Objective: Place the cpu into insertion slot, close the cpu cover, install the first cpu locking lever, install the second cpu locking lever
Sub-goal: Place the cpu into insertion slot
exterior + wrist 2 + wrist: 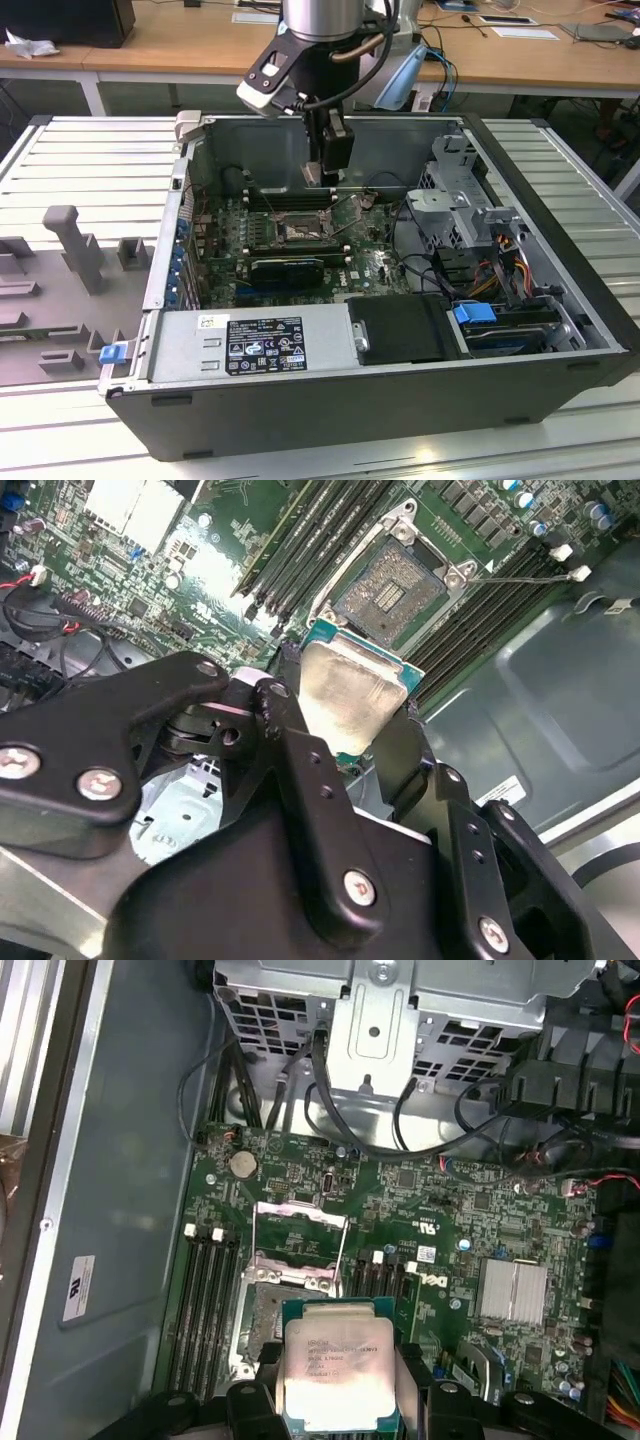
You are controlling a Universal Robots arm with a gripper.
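Setting was a robotics lab or test workshop. A desktop computer case (300,400) lay open on a slatted metal bench (90,160), with its motherboard (450,1220) exposed. The arm's gripper (326,175) gripped the cpu (338,1375) above the board. Grey fixture blocks (75,245) stood on the bench at the exterior view's left. Wooden desks (180,40) with papers (525,32) ran behind.

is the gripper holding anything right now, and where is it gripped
The gripper holds the cpu, pinched between its fingers by two opposite edges, silver top showing, near the insertion slot.
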